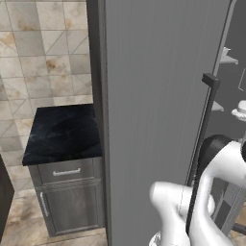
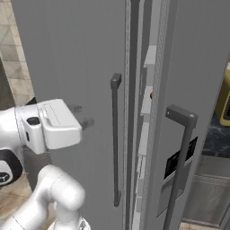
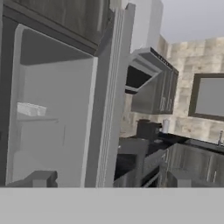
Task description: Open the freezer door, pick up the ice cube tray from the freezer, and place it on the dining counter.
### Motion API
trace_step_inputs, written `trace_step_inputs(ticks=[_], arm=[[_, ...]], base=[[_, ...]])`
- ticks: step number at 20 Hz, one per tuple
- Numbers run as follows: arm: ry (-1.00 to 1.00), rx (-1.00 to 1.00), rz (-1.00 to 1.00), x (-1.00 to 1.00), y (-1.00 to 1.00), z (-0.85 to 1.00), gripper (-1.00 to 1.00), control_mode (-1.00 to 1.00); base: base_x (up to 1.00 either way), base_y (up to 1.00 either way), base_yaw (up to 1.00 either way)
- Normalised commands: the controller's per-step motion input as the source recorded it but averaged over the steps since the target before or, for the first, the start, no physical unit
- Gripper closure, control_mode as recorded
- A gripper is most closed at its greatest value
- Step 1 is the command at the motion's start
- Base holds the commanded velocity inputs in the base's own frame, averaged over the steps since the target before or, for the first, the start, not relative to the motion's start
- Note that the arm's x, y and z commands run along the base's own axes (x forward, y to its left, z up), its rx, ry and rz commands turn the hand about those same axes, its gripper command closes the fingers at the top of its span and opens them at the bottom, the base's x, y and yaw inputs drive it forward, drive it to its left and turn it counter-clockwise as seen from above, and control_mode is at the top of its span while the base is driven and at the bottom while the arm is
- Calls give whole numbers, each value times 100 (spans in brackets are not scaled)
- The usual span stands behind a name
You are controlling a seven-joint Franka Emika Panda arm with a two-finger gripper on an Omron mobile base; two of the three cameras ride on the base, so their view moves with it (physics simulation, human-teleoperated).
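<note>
Ice cube tray: small pale blue-white rectangular tray (image 3: 30, 109), seen from the hand camera resting on a light grey shelf inside the tall grey metal freezer (image 3: 52, 109). It is too small to make out its compartments.
Tray direction from tool: ahead of the fingers and off to the left of the hand camera's picture, well apart from the fingertips.
Tray long axis: runs across the hand camera's picture, roughly along the shelf edge.
Gripper: white two-finger gripper (image 2: 81, 115) with its fingers spread wide, holding nothing.
Freezer door: tall flat brushed-metal grey panel (image 1: 153, 96), standing ajar, with dark interior and shelves showing past its edge.
Door handle: long dark vertical bar (image 1: 207, 129) near the door's left edge, apart from the gripper.
Coming move, judged: reach forward and leftward, with the fingers turned to span the tray's short side.
</note>
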Motion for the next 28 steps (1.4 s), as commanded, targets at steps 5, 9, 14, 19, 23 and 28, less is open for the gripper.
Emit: trace_step_inputs(ticks=[5,9,14,19,23,28], arm=[[0,3,-23,62,33,0,-100,-100],[0,8,-22,60,9,-7,-100,-100],[0,10,-25,55,-14,-24,-100,-100],[0,6,-16,41,-45,-26,-100,-100],[0,3,-4,11,-58,-26,-100,-100],[-1,3,-1,10,-49,-26,-100,-100]], base=[[0,0,0],[0,0,0],[0,0,0],[0,0,0],[0,0,0],[0,0,0]])
